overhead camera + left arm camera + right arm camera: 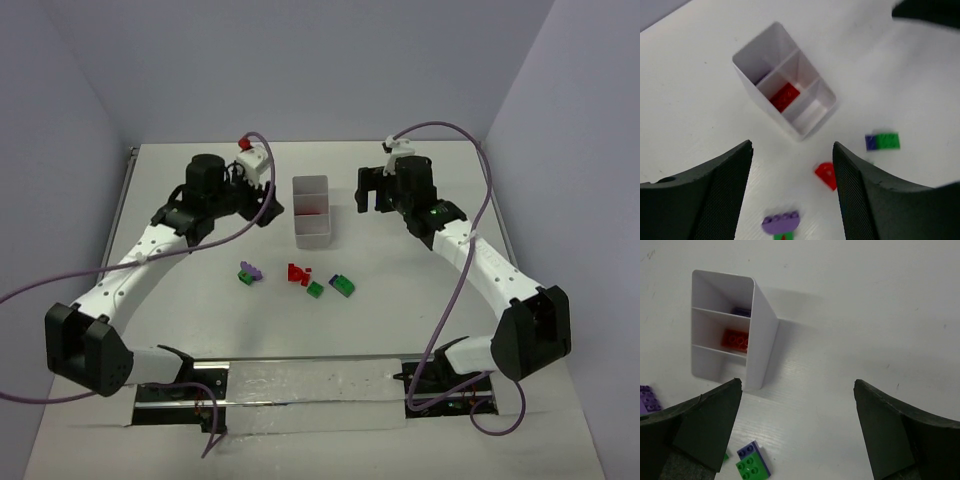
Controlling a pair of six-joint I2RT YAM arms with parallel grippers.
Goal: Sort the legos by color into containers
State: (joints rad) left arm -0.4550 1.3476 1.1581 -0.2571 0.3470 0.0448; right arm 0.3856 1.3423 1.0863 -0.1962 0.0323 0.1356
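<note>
The white three-compartment tray (311, 232) stands mid-table. Its middle compartment holds a red brick (312, 210), which also shows in the left wrist view (785, 96) and the right wrist view (736, 339). A dark purple brick (742, 311) lies in the far compartment. Loose on the table lie a purple-on-green piece (249, 271), a red piece (298, 273), a small green brick (315, 288) and a green-and-blue brick (342, 285). My left gripper (265, 198) hovers left of the tray, open and empty (792, 190). My right gripper (372, 188) hovers right of it, open and empty (797, 390).
The red-and-white cable connector (243, 144) sits on the left wrist. Purple cables loop from both arms over the table sides. The table's far edge runs just behind the tray, with walls on three sides.
</note>
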